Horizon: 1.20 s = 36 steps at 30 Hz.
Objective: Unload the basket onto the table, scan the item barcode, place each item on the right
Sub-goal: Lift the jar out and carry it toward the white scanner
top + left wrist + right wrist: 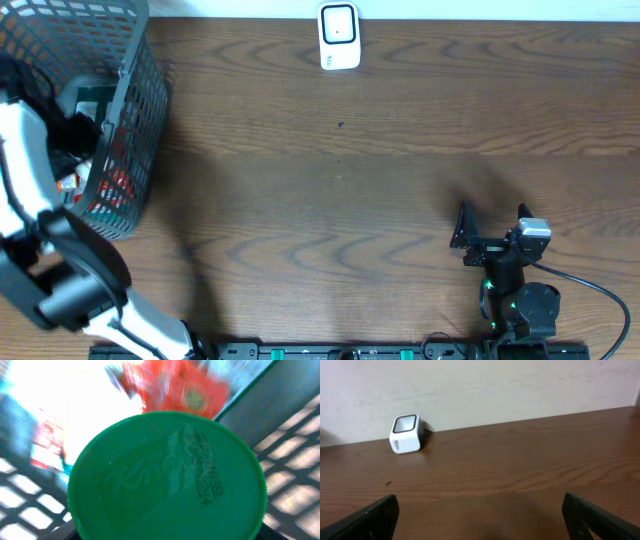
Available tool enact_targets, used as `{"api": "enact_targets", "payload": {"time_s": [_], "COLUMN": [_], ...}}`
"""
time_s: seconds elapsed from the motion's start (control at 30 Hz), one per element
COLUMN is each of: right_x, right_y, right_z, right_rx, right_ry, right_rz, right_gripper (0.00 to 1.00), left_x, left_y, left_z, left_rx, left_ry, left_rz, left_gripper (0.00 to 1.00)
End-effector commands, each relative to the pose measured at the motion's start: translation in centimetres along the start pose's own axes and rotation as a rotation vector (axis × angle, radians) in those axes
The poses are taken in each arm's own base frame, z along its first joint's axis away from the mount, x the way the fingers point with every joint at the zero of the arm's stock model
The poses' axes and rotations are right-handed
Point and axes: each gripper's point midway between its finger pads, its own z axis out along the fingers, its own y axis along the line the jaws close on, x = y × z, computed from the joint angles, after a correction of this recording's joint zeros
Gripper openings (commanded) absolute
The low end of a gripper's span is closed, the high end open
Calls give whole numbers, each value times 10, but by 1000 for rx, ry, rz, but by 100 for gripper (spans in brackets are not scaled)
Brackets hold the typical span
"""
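Reaching into the grey plastic mesh basket [135, 90] to fetch an item, the left gripper [78, 130] grips one with a round green plastic lid [167, 477] there. Outside the basket, the right gripper [480, 502] waits, fingers apart.

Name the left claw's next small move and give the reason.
Likely lift the green-lidded item out with the left claw. The lid fills the left wrist view inside the basket, so the item sits in the claw, and the white scanner stands far across the table. It already grips the item.
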Motion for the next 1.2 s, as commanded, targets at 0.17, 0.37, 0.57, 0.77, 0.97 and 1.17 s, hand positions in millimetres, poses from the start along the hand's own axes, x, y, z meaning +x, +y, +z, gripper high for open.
{"api": "enact_targets", "payload": {"time_s": [0.17, 0.37, 0.57, 0.77, 0.97, 1.17], "right_x": [0, 0, 0, 0, 0, 0], "right_y": [-2, -2, -2, -2, -2, -2], "right_z": [0, 0, 0, 0, 0, 0], "right_rx": [6, 6, 6, 6, 6, 6], "right_ry": [0, 0, -1, 0, 0, 0], "right_rz": [-11, -11, -11, -11, -11, -11], "right_gripper": [99, 99, 99, 99, 99, 99], "left_x": [-41, -26, 31, 105, 175, 233], "left_y": [-2, -39, -113, -182, -249, -301], "left_z": [-141, -237, -288, -268, -223, -154], "left_rx": [43, 289, 686, 838, 887, 827], "left_ry": [-472, -714, -675, -401, -124, 143], "left_rz": [-15, 59, 238, 429, 626, 752], "left_gripper": [57, 57, 57, 57, 57, 58]}}
